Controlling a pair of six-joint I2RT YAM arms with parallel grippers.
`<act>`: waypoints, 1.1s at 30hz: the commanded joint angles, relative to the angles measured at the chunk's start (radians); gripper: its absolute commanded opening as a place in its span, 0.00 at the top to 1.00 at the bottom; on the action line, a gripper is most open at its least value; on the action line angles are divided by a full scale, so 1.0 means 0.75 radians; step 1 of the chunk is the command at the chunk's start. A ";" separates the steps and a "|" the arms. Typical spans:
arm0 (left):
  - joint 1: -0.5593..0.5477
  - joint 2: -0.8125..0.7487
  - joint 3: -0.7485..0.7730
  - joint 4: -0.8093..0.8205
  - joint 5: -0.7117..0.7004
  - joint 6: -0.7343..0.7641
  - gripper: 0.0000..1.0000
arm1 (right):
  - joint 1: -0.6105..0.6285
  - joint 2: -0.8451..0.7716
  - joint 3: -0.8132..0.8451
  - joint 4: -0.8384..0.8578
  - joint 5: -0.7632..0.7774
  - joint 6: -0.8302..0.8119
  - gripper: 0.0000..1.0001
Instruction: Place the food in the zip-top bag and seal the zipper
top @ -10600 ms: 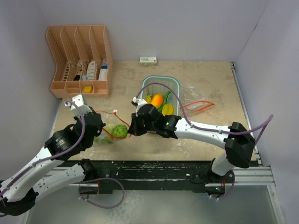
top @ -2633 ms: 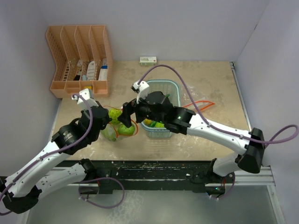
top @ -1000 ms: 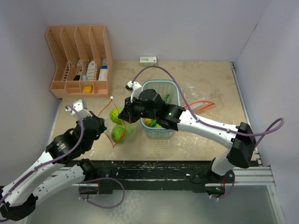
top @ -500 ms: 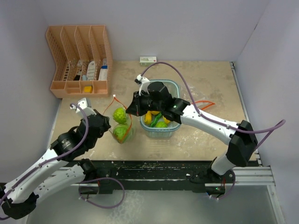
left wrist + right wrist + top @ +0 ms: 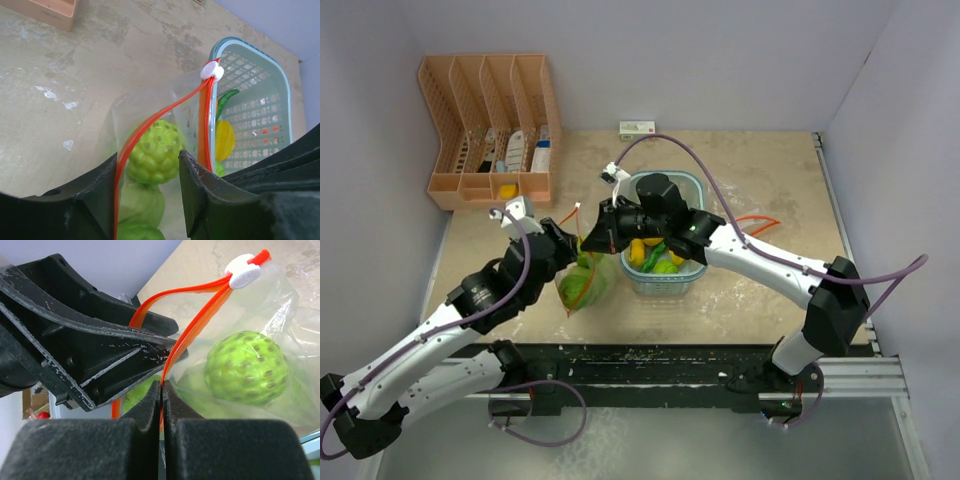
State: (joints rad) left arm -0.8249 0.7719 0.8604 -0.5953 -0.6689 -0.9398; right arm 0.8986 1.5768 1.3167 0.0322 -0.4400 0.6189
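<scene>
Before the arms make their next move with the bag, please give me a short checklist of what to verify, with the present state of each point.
1. Right gripper shut on zipper strip: ok.
2. Left gripper open, holding nothing: ok.
3. Bag mouth open, slider at the far end: ok.
4. Cabbages inside the bag: ok.
5. All food bagged: not ok; yellow fruit and chili lie in the basket.
6. Bag supported from below: cannot tell.

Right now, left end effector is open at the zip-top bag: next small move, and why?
Probably close the left end effector on the orange zipper strip between its fingers. The right end effector pinches the opposite strip, and yellow fruit and chili sit in the basket, so the zip-top bag needs holding open.
</scene>
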 commanded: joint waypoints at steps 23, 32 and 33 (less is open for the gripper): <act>0.006 -0.572 0.251 0.018 0.239 0.759 0.01 | -0.060 -0.063 0.407 -0.478 -0.247 -0.406 1.00; 0.006 -0.725 0.243 -0.019 0.468 0.938 0.14 | -0.067 -0.049 0.603 -0.677 -0.455 -0.525 1.00; 0.006 -0.724 0.238 -0.014 0.517 0.961 0.16 | -0.069 -0.048 0.627 -0.694 -0.453 -0.522 1.00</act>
State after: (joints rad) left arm -0.8249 0.2375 1.0302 -0.6132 -0.4290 -0.3252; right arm 0.8497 1.5768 1.6917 -0.4438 -0.6849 0.2668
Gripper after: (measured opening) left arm 0.881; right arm 0.005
